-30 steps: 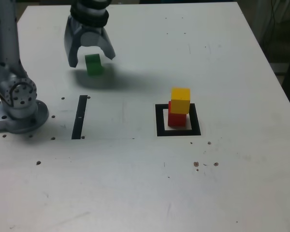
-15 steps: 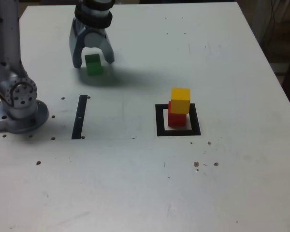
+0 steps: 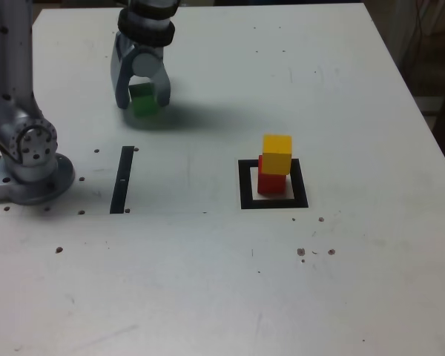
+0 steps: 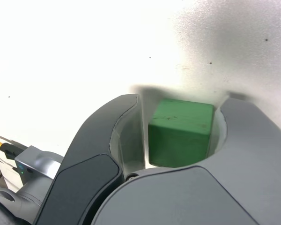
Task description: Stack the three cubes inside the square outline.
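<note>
Green cube (image 3: 142, 99) was straddled by gripper (image 3: 142, 95) on table (image 3: 341, 111), jaws narrowed, one side touching, small gap opposite; not yet clamped. Yellow cube (image 3: 277, 153) sat on red cube (image 3: 269, 181) inside square outline (image 3: 246, 185). Squeeze best centred, grip squared before lift.

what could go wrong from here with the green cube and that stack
1. In the wrist view the green cube sits between the fingers of the gripper with a gap on one side; closing unevenly could push or twist it rather than grip it squarely.
2. The yellow cube sits offset on the red cube, overhanging toward the exterior view's right. Adding a third cube could topple the stack out of the square outline.
</note>
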Robot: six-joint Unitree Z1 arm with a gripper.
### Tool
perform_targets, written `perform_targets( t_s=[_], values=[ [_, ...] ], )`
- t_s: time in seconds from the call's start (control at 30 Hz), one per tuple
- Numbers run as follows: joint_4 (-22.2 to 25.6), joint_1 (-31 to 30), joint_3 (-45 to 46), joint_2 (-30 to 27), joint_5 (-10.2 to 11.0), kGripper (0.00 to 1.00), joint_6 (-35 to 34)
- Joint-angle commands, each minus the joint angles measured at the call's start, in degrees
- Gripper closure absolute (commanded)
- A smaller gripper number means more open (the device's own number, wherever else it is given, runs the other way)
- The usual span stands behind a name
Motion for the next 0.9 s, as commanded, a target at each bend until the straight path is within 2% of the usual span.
perform_targets(
  t_s=[0.0, 0.13, 0.33, 0.53, 0.63, 0.7, 0.87],
  values=[
    [-0.6, 0.1, 0.0, 0.1, -0.2, 0.68, 0.4],
    [-1.2, 0.1, 0.1, -0.7, -0.5, 0.80, 0.8],
    [-1.2, 0.1, 0.2, -1.8, -1.3, 0.85, 1.1],
    [0.4, -1.8, -1.3, -5.8, -4.7, 0.87, 1.9],
    [4.0, -4.2, -3.9, -7.5, -6.7, 0.87, 1.4],
    [8.4, -7.1, -7.3, -8.0, -7.6, 0.87, 0.2],
    [18.4, -15.9, -16.9, -7.8, -6.8, 0.87, -4.9]
  ],
)
